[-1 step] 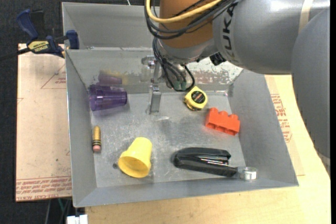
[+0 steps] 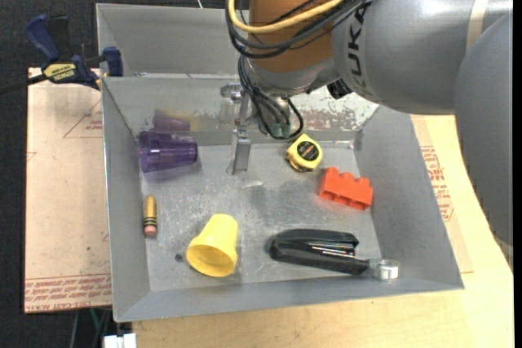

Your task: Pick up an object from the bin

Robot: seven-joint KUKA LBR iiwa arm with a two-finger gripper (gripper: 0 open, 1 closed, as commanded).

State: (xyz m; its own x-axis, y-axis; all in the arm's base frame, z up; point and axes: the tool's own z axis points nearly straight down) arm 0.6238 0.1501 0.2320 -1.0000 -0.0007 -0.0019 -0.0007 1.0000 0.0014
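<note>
Camera view shows the gripper [image 2: 241,163] low at the back middle of the bin [image 2: 122,175], over bare floor. Whether it is open or closed I cannot tell, and nothing shows in its grasp. Nearest to it is a small yellow tape measure [image 2: 303,152], just beside it on the right. A purple cup [image 2: 167,152] lies on its side to the left. An orange block [image 2: 346,188], a black stapler [image 2: 314,248], a tipped yellow cup [image 2: 214,244] and a crayon [image 2: 149,216] lie farther forward. By my judgement the pick is not yet made: closing on a thing and lifting it are both left.
</note>
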